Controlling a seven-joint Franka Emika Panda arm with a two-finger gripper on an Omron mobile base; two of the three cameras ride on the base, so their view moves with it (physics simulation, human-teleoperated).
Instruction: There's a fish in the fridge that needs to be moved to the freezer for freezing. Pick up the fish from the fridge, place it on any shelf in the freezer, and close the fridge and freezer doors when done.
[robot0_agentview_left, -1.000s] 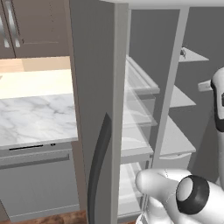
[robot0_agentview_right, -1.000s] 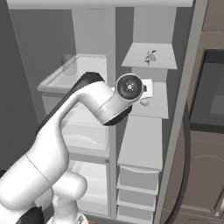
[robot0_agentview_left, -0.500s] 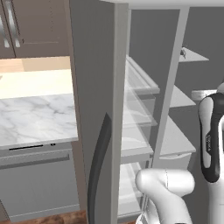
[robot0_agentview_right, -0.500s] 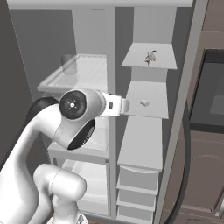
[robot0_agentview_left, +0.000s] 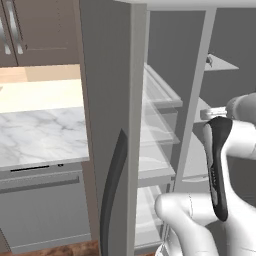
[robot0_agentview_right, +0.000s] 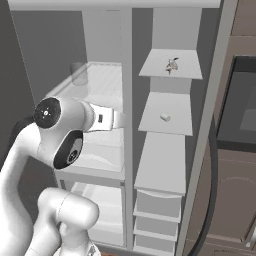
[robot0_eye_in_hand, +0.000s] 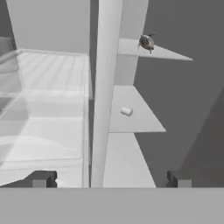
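Note:
The fish (robot0_agentview_right: 172, 64) is a small dark grey thing lying on the top shelf of the narrow right-hand compartment; in the hand view the fish (robot0_eye_in_hand: 146, 42) sits upper right, far ahead. My gripper (robot0_eye_in_hand: 111, 180) is open and empty, well back from the shelves and facing the upright divider (robot0_eye_in_hand: 105, 87) between the two compartments. Both doors stand open: the left door (robot0_agentview_left: 107, 115) with its dark curved handle (robot0_agentview_left: 112, 190), and the right door's edge (robot0_agentview_right: 207, 130).
A small white lump (robot0_agentview_right: 165, 117) lies on the second shelf below the fish. A clear glass jar (robot0_agentview_right: 77, 73) stands in the left compartment. Drawers (robot0_agentview_right: 157, 215) fill the right compartment's bottom. A marble counter (robot0_agentview_left: 40, 135) lies left, a wall oven (robot0_agentview_right: 245, 110) right.
The arm has swung: its big joint moved left and down in the right base view, and the forearm now reaches level toward the shelves. The fish and doors have not moved.

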